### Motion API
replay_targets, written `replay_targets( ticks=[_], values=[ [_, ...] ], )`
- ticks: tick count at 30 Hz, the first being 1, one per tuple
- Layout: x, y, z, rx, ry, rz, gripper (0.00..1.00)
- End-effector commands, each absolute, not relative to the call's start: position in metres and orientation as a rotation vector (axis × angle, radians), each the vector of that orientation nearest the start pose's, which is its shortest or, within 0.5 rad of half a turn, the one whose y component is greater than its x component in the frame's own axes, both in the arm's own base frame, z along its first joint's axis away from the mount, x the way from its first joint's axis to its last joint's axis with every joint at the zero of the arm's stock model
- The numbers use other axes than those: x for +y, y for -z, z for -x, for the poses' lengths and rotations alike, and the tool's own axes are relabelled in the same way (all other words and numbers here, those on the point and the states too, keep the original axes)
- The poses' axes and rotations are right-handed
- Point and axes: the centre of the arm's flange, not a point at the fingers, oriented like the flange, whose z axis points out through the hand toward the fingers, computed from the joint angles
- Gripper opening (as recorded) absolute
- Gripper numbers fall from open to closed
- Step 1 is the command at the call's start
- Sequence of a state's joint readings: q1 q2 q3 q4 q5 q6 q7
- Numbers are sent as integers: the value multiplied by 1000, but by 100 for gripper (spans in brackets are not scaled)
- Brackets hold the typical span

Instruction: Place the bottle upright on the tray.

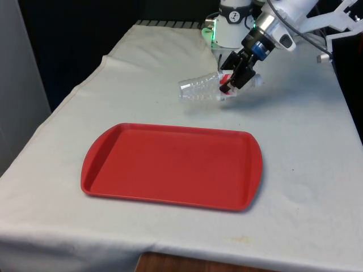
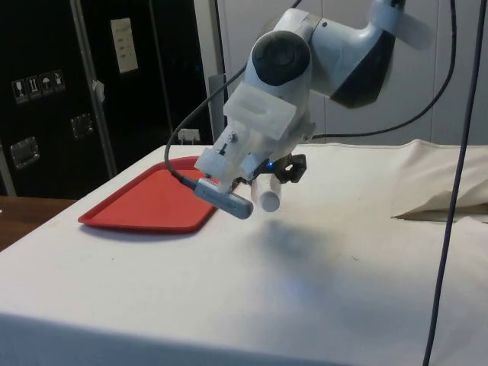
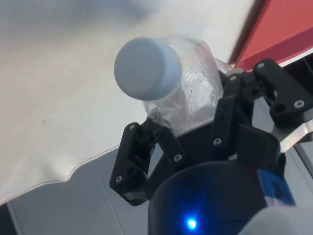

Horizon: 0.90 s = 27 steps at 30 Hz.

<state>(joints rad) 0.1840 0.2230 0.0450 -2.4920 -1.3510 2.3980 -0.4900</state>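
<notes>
My claw [image 1: 231,83] is gripping the bottle [image 1: 199,88] near its cap, holding it sideways above the counter [image 1: 300,141], beyond the tray [image 1: 170,164].

The white arm [image 1: 295,14] reaches down over the table, wrist tilted. Its black gripper [image 1: 235,76] is clamped on the bottle [image 1: 199,88], held clear of the cloth.

The tray [image 1: 170,167] lies on the table [image 1: 306,170] at the near end. Beyond it, the bottle [image 1: 199,88] hangs sideways in the gripper [image 1: 233,84], above the cloth.
</notes>
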Motion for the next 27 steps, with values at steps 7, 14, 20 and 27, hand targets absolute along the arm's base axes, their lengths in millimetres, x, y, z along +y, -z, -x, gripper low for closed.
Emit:
replay_targets(
  ticks=[7, 14, 20, 27],
  values=[
    [93, -182, -430, 2001, 424, -1463, 35],
    [95, -183, -431, 1984, 423, -1497, 35],
    [94, -183, -431, 1983, 419, -1547, 35],
    [94, -185, -431, 1967, 416, -1594, 35]
  ],
)
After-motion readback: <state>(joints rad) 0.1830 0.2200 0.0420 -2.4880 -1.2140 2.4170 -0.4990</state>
